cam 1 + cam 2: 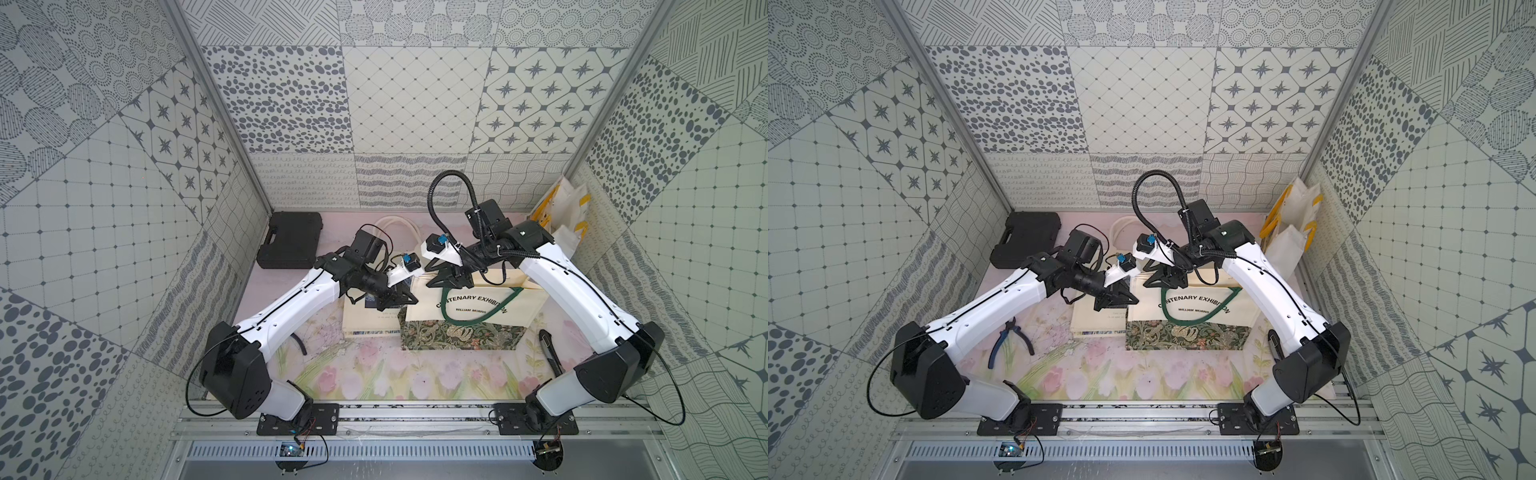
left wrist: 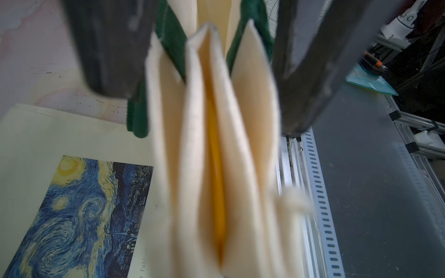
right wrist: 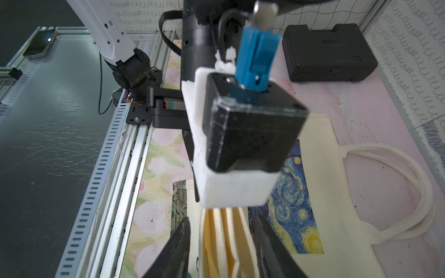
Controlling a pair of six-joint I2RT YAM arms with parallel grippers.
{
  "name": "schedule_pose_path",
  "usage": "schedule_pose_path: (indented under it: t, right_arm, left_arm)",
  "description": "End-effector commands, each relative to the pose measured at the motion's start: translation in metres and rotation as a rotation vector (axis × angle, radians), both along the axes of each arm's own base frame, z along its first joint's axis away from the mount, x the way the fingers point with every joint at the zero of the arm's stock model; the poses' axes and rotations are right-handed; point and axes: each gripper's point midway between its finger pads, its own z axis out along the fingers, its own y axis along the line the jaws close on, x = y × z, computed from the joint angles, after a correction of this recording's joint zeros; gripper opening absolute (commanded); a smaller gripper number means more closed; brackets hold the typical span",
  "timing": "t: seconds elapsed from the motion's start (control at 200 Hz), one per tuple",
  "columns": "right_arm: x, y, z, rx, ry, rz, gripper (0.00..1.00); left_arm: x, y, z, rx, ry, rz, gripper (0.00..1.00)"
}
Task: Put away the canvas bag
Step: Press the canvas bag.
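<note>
The canvas bag [image 1: 473,316] stands upright at the centre of both top views, with its floral base on the table [image 1: 374,378]. A flat tote [image 2: 72,204] printed with a swirling blue-and-yellow night sky lies just to its left. Across the cream face I read "CENTENARY EXHIBITION" and, below it, "WILLIAM MORRIS" (the green handle [image 2: 171,41] loops over the first letters). The tote's small line of print is too fine to read. My left gripper [image 1: 411,300] is clenched on the bag's upper left corner. My right gripper [image 3: 221,217] straddles the loose folds of the top edge, jaws apart and not pinching. To do this well, I'd gather every fold and the handle in one right-hand bite before lifting. I'd keep both claws level so nothing gapes, then carry it toward the yellow-trimmed bags [image 1: 561,216] at the upper right, likely its home.
</note>
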Motion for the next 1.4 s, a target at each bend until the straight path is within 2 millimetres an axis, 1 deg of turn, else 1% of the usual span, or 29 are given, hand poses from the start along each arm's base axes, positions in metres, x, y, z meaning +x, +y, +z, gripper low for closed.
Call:
schedule_pose_path:
  t: [0.0, 0.05, 0.11, 0.33, 0.42, 0.49, 0.565, 0.645, 0.68, 0.705, 0.785, 0.915, 0.96, 1.041, 1.076, 1.086, 1.106, 1.136, 1.166, 1.301, 1.306, 1.326, 1.361, 1.376, 1.396]
  right_arm:
    - [-0.001, -0.001, -0.012, -0.077, -0.007, 0.001, 0.44]
    - [-0.003, 0.001, -0.012, -0.078, -0.003, 0.009, 0.4]
    - [-0.005, 0.002, -0.012, -0.076, 0.004, 0.017, 0.32]
    - [-0.022, 0.0, -0.017, -0.089, 0.052, 0.064, 0.0]
    - [-0.029, -0.002, -0.021, -0.1, 0.075, 0.077, 0.0]
    - [-0.028, -0.001, -0.02, -0.098, 0.077, 0.069, 0.0]
    - [-0.024, 0.0, -0.014, -0.082, 0.056, 0.046, 0.0]
    - [-0.02, 0.001, -0.004, -0.041, 0.043, 0.026, 0.0]
    - [-0.018, 0.002, 0.002, -0.019, 0.042, 0.016, 0.0]
    - [-0.017, 0.002, 0.006, -0.001, 0.041, 0.01, 0.0]
    - [-0.016, 0.004, 0.022, 0.066, 0.064, -0.005, 0.0]
    - [-0.015, 0.005, 0.048, 0.208, 0.125, -0.032, 0.0]
    - [-0.015, 0.005, 0.057, 0.253, 0.131, -0.034, 0.0]
    - [-0.016, 0.004, 0.069, 0.32, 0.13, -0.035, 0.0]
    - [-0.015, 0.002, 0.075, 0.345, 0.123, -0.046, 0.0]
    - [-0.014, 0.002, 0.076, 0.351, 0.123, -0.051, 0.0]
    - [-0.012, 0.001, 0.079, 0.363, 0.118, -0.057, 0.0]
    - [-0.01, -0.002, 0.083, 0.379, 0.111, -0.07, 0.0]
    - [-0.007, -0.005, 0.087, 0.393, 0.109, -0.086, 0.0]
    - [0.008, -0.018, 0.101, 0.422, 0.085, -0.161, 0.0]
    - [0.009, -0.019, 0.101, 0.422, 0.084, -0.165, 0.0]
    - [0.011, -0.02, 0.102, 0.421, 0.078, -0.173, 0.0]
    - [0.013, -0.022, 0.105, 0.419, 0.071, -0.182, 0.0]
    - [0.014, -0.023, 0.105, 0.419, 0.07, -0.185, 0.0]
    - [0.014, -0.023, 0.107, 0.42, 0.067, -0.187, 0.0]
  left_arm:
    - [0.005, 0.001, 0.009, -0.036, -0.054, -0.01, 0.0]
    - [0.005, 0.001, 0.008, -0.034, -0.057, -0.008, 0.0]
    - [0.006, 0.002, 0.007, -0.03, -0.059, -0.005, 0.0]
    - [0.01, 0.003, 0.007, -0.019, -0.075, 0.019, 0.0]
    - [0.012, 0.002, 0.008, -0.025, -0.08, 0.027, 0.0]
    - [0.015, 0.001, 0.008, -0.026, -0.077, 0.041, 0.0]
    - [0.018, 0.0, 0.007, -0.03, -0.07, 0.064, 0.13]
    - [0.02, -0.001, 0.006, -0.045, -0.068, 0.084, 0.34]
    - [0.021, -0.001, 0.006, -0.053, -0.067, 0.098, 0.36]
    - [0.022, -0.001, 0.006, -0.059, -0.069, 0.108, 0.4]
    - [0.025, -0.002, 0.011, -0.09, -0.086, 0.131, 0.43]
    - [0.023, -0.003, 0.017, -0.131, -0.086, 0.135, 0.44]
    - [0.022, -0.004, 0.016, -0.136, -0.082, 0.13, 0.44]
    - [0.021, -0.005, 0.011, -0.133, -0.066, 0.124, 0.42]
    - [0.02, -0.005, 0.01, -0.13, -0.063, 0.123, 0.37]
    - [0.02, -0.005, 0.009, -0.129, -0.061, 0.124, 0.35]
    - [0.02, -0.005, 0.009, -0.129, -0.059, 0.124, 0.27]
    - [0.019, -0.005, 0.008, -0.13, -0.058, 0.12, 0.11]
    - [0.018, -0.004, 0.008, -0.131, -0.056, 0.121, 0.0]
    - [0.014, -0.003, 0.006, -0.14, -0.05, 0.118, 0.0]
    - [0.014, -0.003, 0.006, -0.14, -0.049, 0.119, 0.0]
    - [0.014, -0.003, 0.006, -0.139, -0.047, 0.123, 0.09]
    - [0.013, -0.003, 0.005, -0.141, -0.042, 0.125, 0.29]
    - [0.013, -0.003, 0.005, -0.143, -0.042, 0.125, 0.34]
    - [0.013, -0.003, 0.004, -0.144, -0.04, 0.125, 0.35]
